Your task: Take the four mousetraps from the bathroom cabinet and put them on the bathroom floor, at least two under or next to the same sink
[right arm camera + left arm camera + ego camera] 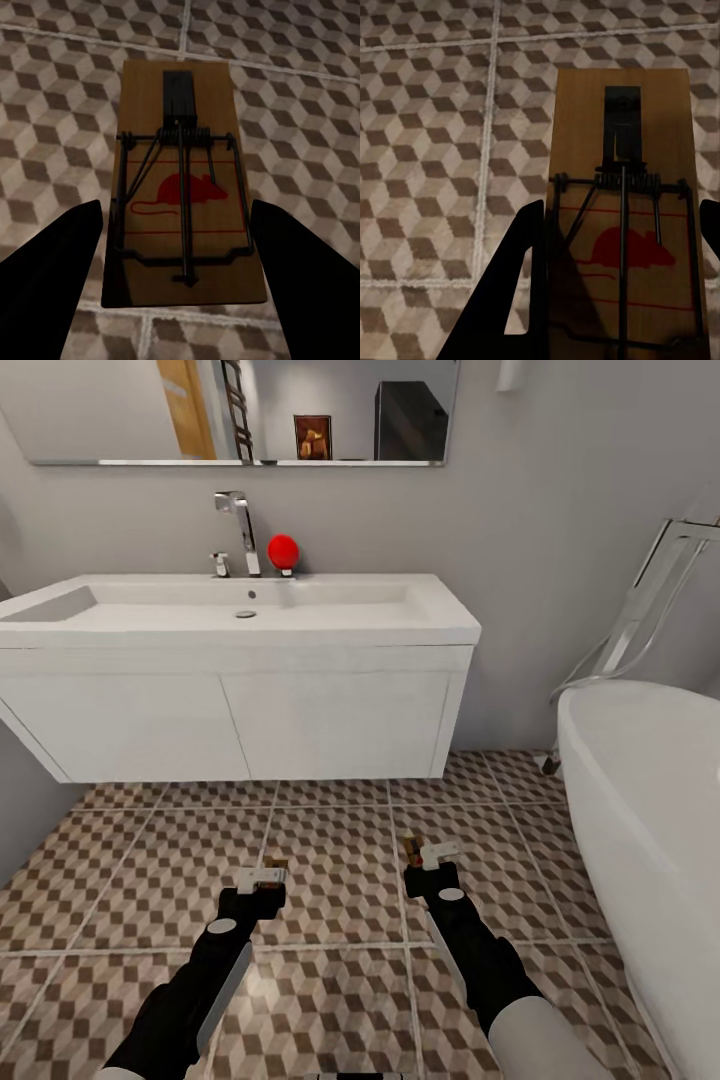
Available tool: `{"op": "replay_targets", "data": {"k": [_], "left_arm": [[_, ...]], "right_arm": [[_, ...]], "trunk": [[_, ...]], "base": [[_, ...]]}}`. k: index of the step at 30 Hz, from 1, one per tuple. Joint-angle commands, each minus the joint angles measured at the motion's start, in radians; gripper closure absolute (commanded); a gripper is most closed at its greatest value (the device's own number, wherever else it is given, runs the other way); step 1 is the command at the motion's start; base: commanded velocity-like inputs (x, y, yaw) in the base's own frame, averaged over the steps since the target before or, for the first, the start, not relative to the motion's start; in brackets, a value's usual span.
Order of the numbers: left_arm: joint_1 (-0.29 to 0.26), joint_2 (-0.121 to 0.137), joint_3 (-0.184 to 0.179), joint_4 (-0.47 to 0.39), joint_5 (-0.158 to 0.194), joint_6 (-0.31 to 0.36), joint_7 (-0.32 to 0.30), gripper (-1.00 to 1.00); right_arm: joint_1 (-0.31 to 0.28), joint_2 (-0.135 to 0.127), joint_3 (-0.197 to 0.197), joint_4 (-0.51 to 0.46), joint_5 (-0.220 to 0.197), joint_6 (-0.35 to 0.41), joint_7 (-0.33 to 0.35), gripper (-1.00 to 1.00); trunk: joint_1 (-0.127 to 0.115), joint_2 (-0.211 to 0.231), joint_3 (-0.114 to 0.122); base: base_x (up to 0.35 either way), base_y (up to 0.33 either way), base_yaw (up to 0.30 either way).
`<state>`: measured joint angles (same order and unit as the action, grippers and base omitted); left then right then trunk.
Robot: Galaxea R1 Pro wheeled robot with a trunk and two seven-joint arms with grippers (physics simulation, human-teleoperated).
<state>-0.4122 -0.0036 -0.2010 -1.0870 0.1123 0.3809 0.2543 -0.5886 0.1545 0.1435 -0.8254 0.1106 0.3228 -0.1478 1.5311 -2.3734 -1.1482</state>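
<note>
Two mousetraps: one mousetrap (622, 217) between the left gripper's (262, 878) fingers, one mousetrap (182, 191) between the right gripper's (428, 854) fingers. Ahead of both grippers: one sink (240, 622), one tap (238, 525), one red ball (283, 550), one mirror (235, 410). One bathtub (650, 800) outboard of the right gripper.

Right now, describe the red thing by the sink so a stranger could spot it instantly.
Find the long white sink under the wall mirror, then its chrome tap. Just right of the tap, on the back ledge, sits a small round ball, the only bright red thing there.
</note>
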Motion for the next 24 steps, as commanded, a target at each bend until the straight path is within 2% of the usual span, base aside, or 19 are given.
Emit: {"op": "replay_targets", "data": {"k": [1, 11, 18, 24], "left_arm": [[0.0, 0.0, -0.002, -0.007, 0.009, 0.004, 0.011, 1.0], [0.0, 0.001, -0.03, -0.032, 0.009, 0.004, 0.012, 1.0], [0.0, 0.005, -0.035, -0.074, 0.009, 0.006, 0.013, 1.0], [0.0, 0.006, -0.035, -0.082, 0.009, 0.006, 0.013, 1.0]], "right_arm": [[0.0, 0.0, 0.002, -0.001, 0.011, 0.008, -0.003, 1.0], [0.0, 0.0, 0.003, -0.001, 0.01, 0.007, -0.001, 1.0], [0.0, 0.0, 0.005, -0.001, 0.009, 0.007, 0.0, 1.0], [0.0, 0.0, 0.005, -0.001, 0.009, 0.007, 0.001, 1.0]], "trunk": [[0.004, -0.008, -0.004], [0.042, -0.078, -0.035], [0.069, -0.127, -0.057], [0.072, -0.128, -0.081]], "base": [[0.0, 0.0, 0.0], [0.0, 0.0, 0.0], [0.0, 0.0, 0.0], [0.0, 0.0, 0.0]]}}
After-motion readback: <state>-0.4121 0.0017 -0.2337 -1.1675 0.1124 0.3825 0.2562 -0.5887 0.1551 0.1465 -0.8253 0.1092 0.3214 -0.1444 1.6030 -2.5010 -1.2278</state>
